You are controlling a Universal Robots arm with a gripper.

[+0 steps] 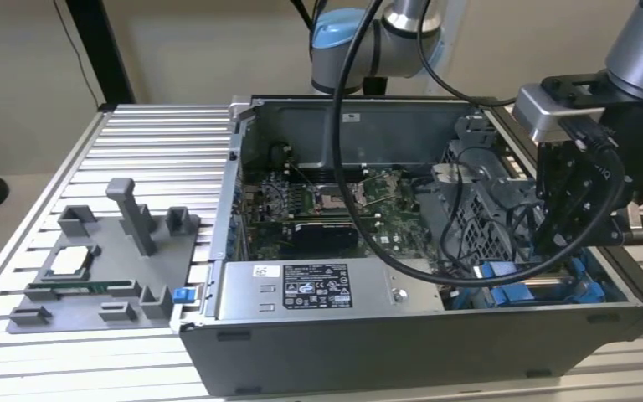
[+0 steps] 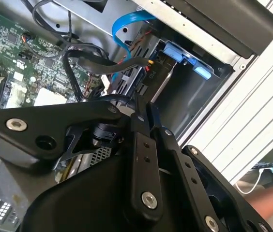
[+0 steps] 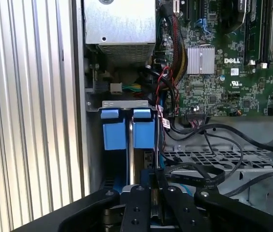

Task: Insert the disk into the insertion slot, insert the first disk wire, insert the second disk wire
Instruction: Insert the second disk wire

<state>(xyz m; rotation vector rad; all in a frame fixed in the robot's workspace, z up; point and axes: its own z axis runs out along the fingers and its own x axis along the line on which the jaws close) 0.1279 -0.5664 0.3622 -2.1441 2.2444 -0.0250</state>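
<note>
Inside the open computer case, the pincer, its fingers closed, hangs over the blue-railed insertion slot.

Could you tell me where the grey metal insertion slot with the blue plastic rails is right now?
The grey metal insertion slot with blue plastic rails sits in the open computer case's front corner at the exterior view's right, directly below the black tool, beside the labelled silver box.

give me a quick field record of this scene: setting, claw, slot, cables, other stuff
setting: open computer case on a slatted metal table
claw: claw down inside the case, over the slot
slot: slot with blue clips, by the case wall
cables: blue cable and black cables beside the slot
board: green motherboard exposed
other: grey fixture on the table at the exterior view's left
</note>
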